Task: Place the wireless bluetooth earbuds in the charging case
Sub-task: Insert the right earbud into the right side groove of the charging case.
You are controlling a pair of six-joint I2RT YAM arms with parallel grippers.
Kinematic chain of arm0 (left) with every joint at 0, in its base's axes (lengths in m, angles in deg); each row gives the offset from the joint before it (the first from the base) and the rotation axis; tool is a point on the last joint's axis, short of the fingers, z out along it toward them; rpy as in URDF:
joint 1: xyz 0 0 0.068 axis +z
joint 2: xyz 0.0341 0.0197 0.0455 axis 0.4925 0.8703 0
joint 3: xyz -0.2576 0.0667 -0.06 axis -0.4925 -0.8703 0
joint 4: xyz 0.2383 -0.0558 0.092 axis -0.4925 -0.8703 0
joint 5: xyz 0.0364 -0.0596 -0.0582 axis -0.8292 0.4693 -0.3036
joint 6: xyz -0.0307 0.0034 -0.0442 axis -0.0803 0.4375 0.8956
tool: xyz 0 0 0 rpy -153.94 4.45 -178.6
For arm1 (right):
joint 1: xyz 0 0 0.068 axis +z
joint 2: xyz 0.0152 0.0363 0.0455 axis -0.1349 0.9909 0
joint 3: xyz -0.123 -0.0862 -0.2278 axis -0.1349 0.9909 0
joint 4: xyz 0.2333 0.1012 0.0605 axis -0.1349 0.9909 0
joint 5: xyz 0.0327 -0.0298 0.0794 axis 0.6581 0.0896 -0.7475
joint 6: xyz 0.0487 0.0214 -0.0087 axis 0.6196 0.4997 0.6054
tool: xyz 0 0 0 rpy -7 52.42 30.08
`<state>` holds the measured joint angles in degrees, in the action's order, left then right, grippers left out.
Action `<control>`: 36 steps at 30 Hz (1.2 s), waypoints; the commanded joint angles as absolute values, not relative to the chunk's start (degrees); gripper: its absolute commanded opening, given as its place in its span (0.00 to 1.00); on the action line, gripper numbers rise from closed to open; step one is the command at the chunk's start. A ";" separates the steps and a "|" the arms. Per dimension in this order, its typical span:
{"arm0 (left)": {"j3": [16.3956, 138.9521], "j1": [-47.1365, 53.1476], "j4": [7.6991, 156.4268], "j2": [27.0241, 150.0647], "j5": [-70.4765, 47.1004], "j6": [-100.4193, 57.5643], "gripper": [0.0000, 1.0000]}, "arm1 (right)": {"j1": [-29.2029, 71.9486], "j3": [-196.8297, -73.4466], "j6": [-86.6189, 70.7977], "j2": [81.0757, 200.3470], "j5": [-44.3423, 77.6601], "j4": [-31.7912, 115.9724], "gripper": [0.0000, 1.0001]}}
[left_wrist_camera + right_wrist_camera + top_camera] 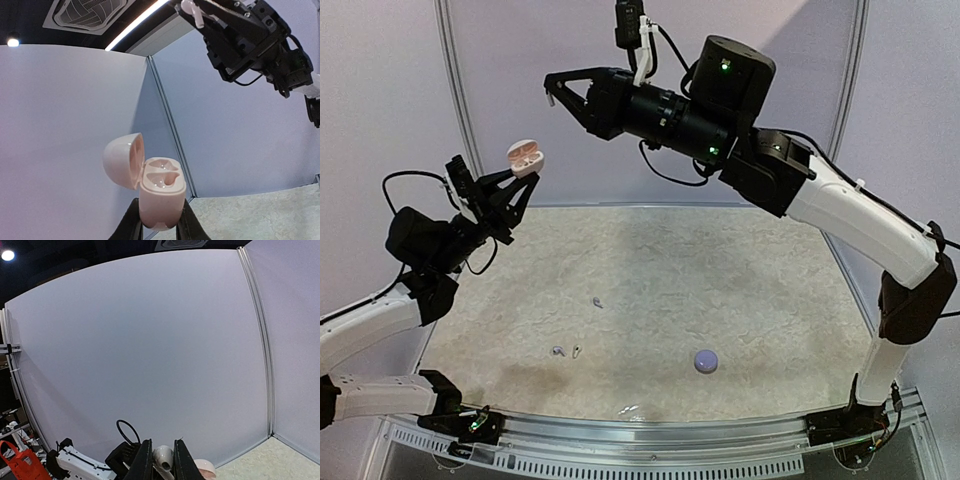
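High above the speckled beige tabletop point(740, 280), the small pale pink rounded plastic charging case point(160, 192) stands upright, clamped in the left gripper point(160, 216). Its lid is hinged open and both sockets are empty.

Up and to the right of the case, well apart, the right gripper point(162, 461) pinches a small white plastic earbud point(164, 456).

Risks:
- The narrow pinch may let the earbud twist or drop mid-air.
- A stem off-axis would jam at the socket.
- Downward push could lever the case out of the jaws.

Far below the case, tiny pale bits point(568, 351) lie on the tabletop, too small to identify.
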<state>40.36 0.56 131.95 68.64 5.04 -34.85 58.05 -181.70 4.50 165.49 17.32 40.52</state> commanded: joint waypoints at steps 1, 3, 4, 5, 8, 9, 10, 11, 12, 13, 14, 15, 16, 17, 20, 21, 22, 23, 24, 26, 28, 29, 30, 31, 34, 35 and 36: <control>42.23 -0.79 133.48 69.26 5.44 -33.97 0.00 | 58.73 -181.97 4.01 168.88 13.84 37.36 0.00; 42.24 -0.89 133.29 69.26 5.34 -34.12 0.00 | 58.77 -182.35 4.10 170.04 14.08 37.39 0.00; 42.39 -0.85 132.61 69.16 4.96 -34.31 0.00 | 58.80 -182.38 3.89 170.30 14.34 37.22 0.00; 42.52 -0.82 131.90 69.09 4.54 -34.46 0.00 | 58.79 -182.63 3.11 170.44 14.35 37.07 0.00; 43.02 -0.86 129.55 68.52 4.85 -36.37 0.00 | 58.76 -184.63 1.92 171.43 13.58 38.27 0.00; 43.22 -0.78 128.30 68.20 5.59 -37.39 0.00 | 58.79 -185.12 1.33 171.69 13.08 38.74 0.00; 43.54 -0.75 126.94 67.83 6.38 -38.43 0.00 | 58.86 -185.26 0.73 171.98 12.34 39.20 0.00; 43.89 -0.71 125.49 67.48 7.31 -39.50 0.00 | 58.79 -185.15 0.34 172.03 11.64 39.41 0.00; 44.29 -0.53 124.20 67.18 8.60 -40.23 0.00 | 58.75 -185.04 0.14 172.04 10.92 39.71 0.00; 44.86 -0.25 122.81 67.07 10.22 -40.93 0.00 | 58.73 -184.94 -0.07 172.04 10.00 40.09 0.00; 45.66 0.03 121.41 66.86 11.49 -41.11 0.00 | 58.74 -184.84 -0.34 172.04 9.49 40.45 0.00; 46.20 0.54 120.43 66.89 12.87 -40.86 0.00 | 58.72 -184.53 -0.38 171.84 9.23 40.47 0.00; 46.58 0.85 119.64 66.87 14.62 -40.48 0.00 | 58.76 -183.97 -0.47 171.62 9.24 40.33 0.00; 46.89 1.17 119.40 66.84 16.29 -39.73 0.00 | 58.70 -183.11 -0.49 171.19 9.55 40.01 0.00; 47.54 1.31 119.86 67.26 18.83 -35.76 0.00 | 58.76 -180.57 -0.52 168.91 10.02 38.77 0.00; 47.64 1.29 120.50 67.46 19.39 -33.92 0.00 | 58.79 -179.81 -0.50 168.23 10.20 38.51 0.00; 47.69 1.37 121.34 67.81 20.03 -33.27 0.00 | 58.81 -179.06 -0.25 167.11 10.56 38.44 0.00; 47.78 1.26 122.03 68.03 20.38 -31.57 0.00 | 58.86 -178.21 -0.16 166.48 10.88 38.16 0.00; 47.90 1.18 122.42 68.41 20.38 -30.62 0.00 | 59.03 -177.01 -0.14 165.59 11.53 37.75 0.00; 48.32 1.05 122.58 69.12 19.73 -29.09 0.00 | 59.75 -174.38 -1.12 163.97 13.28 36.37 0.00; 48.63 0.95 122.50 69.58 18.95 -28.05 0.00 | 60.48 -172.88 -2.80 162.92 15.46 35.74 0.00; 48.78 0.88 122.50 69.57 18.89 -27.92 0.00 | 60.68 -172.42 -3.56 162.47 16.28 35.64 0.00; 48.89 0.78 122.50 69.51 18.87 -27.80 0.00 | 60.73 -171.66 -3.65 162.29 16.83 35.30 0.00; 49.04 0.65 122.50 69.46 18.93 -27.60 0.00 | 60.76 -170.85 -3.52 162.08 17.48 34.69 0.00; 49.36 0.43 122.57 69.41 19.38 -26.77 0.00 | 60.74 -169.13 -2.91 161.81 18.06 33.08 0.00; 49.36 0.39 122.49 69.36 19.52 -26.65 0.00 | 60.69 -168.91 -2.81 161.97 17.95 32.93 0.00; 49.36 0.39 121.90 69.27 19.60 -27.03 0.00 | 60.77 -168.40 -2.71 162.13 18.11 32.55 0.00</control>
<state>47.87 0.73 122.46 69.39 18.57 -28.45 60.56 -170.26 -2.21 162.92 15.90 34.88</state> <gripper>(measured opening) 0.209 0.147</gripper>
